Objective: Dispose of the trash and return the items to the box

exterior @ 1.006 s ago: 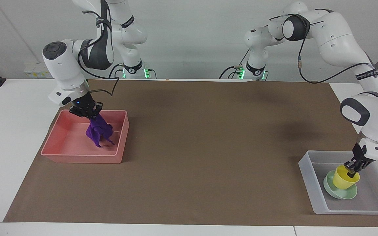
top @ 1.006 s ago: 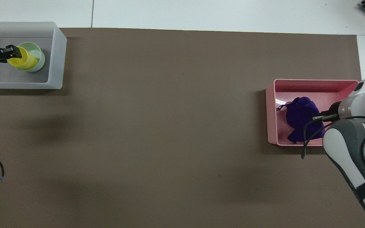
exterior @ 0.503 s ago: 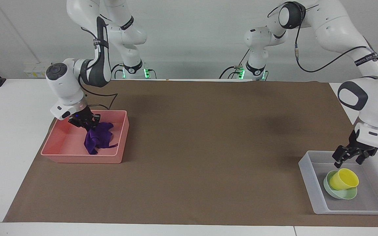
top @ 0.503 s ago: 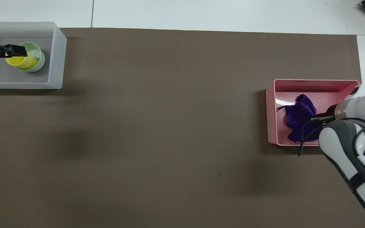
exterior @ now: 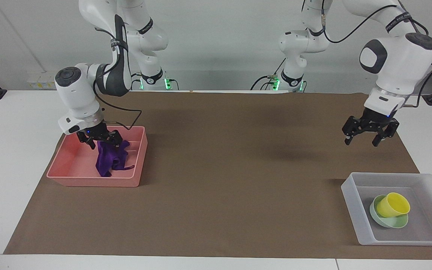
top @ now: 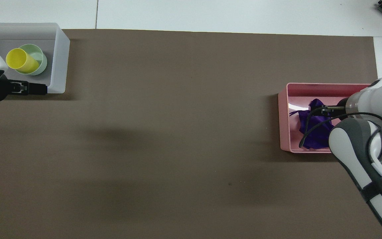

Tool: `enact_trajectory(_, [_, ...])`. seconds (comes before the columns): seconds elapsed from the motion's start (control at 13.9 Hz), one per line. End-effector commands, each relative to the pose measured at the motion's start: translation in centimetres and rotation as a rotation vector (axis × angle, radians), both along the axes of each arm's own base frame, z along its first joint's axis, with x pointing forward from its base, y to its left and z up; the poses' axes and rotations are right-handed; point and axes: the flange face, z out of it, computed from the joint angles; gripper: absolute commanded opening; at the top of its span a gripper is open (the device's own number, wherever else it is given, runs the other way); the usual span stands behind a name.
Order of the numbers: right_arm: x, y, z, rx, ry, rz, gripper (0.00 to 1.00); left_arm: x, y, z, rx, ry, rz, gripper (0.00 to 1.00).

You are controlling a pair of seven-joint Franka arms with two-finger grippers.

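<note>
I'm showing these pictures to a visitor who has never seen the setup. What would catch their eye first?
Probably the deep-purple cloth lying in the pink bin at the right arm's end of the table, with the right gripper open just above it. Next, the yellow cup tilted in the mint-green bowl inside the translucent box at the left arm's end, the left gripper open above the brown mat.

Left claw (exterior: 366, 137) hangs raised, fingers spread; right claw (exterior: 101, 140) low, spread.
</note>
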Motion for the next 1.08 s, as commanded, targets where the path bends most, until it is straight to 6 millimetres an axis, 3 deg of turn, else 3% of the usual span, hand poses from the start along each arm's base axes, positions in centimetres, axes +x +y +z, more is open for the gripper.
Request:
enact_trajectory(0.0, [0.4,2.4,3.4,-0.004,-0.001,-0.067,1.0,-3.2,-0.7,1.3,-0.003,0.067,-0.028,1.0])
enact_trajectory(0.36, [0.4,2.8,12.1,-0.009,0.046,-0.066,1.0,-2.1,0.2,6.6,0.019,0.128,-0.03,1.0])
enact_trajectory(0.5, [0.0,2.7,15.5,-0.01,0.059,-0.063,1.0,-2.1,0.4,7.8,0.025,0.174,-0.031,1.0])
enact_trajectory(0.79, [-1.7,2.1,20.5,0.0,0.054,-0.041,1.0,-3.9,0.2,7.6,0.03,0.246,-0.037,1.0])
enact_trajectory(1.01, [-3.0,1.5,24.1,0.005,0.077,-0.019,1.0,-3.6,0.4,7.8,0.058,0.227,-0.03,1.0])
